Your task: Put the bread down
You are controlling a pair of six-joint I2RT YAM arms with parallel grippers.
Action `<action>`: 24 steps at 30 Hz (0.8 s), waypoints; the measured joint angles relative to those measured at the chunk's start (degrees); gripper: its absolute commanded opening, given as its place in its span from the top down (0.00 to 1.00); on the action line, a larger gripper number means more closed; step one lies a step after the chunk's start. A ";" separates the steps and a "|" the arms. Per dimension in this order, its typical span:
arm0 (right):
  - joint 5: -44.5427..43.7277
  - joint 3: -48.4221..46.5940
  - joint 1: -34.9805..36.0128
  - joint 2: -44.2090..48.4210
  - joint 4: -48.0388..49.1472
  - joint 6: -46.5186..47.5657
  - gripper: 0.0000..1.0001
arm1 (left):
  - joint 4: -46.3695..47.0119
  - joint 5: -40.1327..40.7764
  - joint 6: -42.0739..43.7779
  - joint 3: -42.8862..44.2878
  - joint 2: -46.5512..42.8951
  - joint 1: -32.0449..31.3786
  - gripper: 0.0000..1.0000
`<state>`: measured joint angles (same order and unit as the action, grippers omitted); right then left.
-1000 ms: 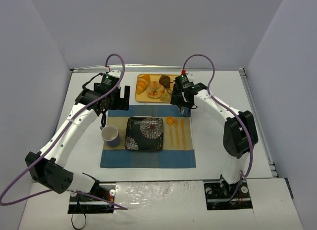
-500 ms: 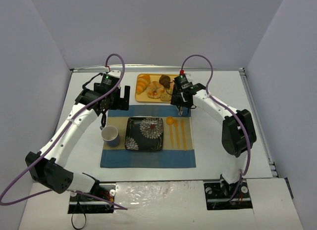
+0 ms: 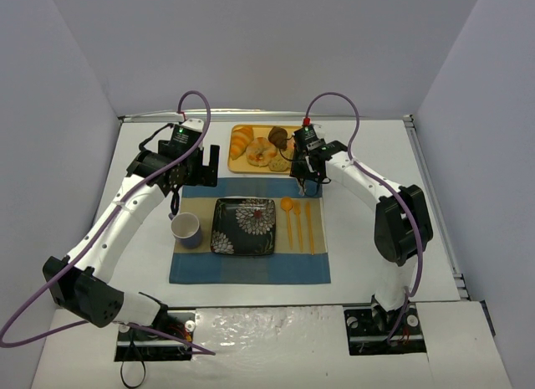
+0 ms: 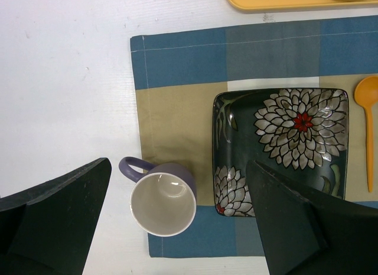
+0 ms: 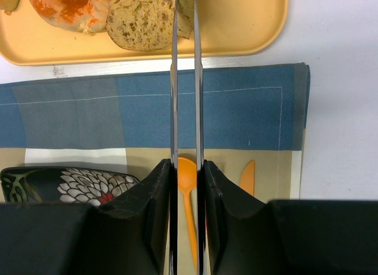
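**A:** Where is the bread (image 5: pixel 142 20)?

**B:** On the orange tray (image 5: pixel 248 26), at its near side, up against a glazed doughnut (image 5: pixel 65 9). The top edge of the right wrist view cuts both off, and the jaws of the right gripper (image 5: pixel 185 3) cross in front of the bread. From above, that gripper hides little of it.

**A:** And how do the jaws stand?

**B:** The right ones are drawn all but together, with a thin slit and nothing in it. An orange spoon (image 5: pixel 187 168) shows through the slit. The left gripper (image 4: pixel 177 165) has its jaws spread wide and empty, above the mug (image 4: pixel 162 204) and the flowered plate (image 4: pixel 280 151).

**A:** What lies beside the spoon?

**B:** Another orange utensil (image 5: pixel 248 171), half hidden. It is a knife.

**A:** The surface and the room?

**B:** A white tabletop (image 3: pixel 376 155), with a blue-and-tan placemat (image 5: pixel 236 109) under the plate, mug and spoon. The tray sits just past the mat's far edge. Plain pale walls (image 3: pixel 267 46) close it in on three sides.
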<state>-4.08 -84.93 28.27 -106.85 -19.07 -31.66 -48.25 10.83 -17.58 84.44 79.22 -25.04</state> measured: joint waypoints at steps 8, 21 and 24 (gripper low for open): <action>1.57 1.05 0.00 3.13 -0.08 0.26 1.00 | -0.02 0.00 -0.02 0.00 0.00 0.00 0.03; 3.56 1.43 0.07 16.07 -1.14 0.92 1.00 | -0.09 0.24 -0.09 -0.74 -0.02 0.00 0.03; 4.97 2.10 0.34 16.70 -1.58 0.87 1.00 | -0.14 0.27 -0.09 -0.74 -0.04 0.00 0.03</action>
<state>0.89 -82.82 28.61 -90.15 -20.65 -30.79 -48.39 11.10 -17.67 83.70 79.18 -25.04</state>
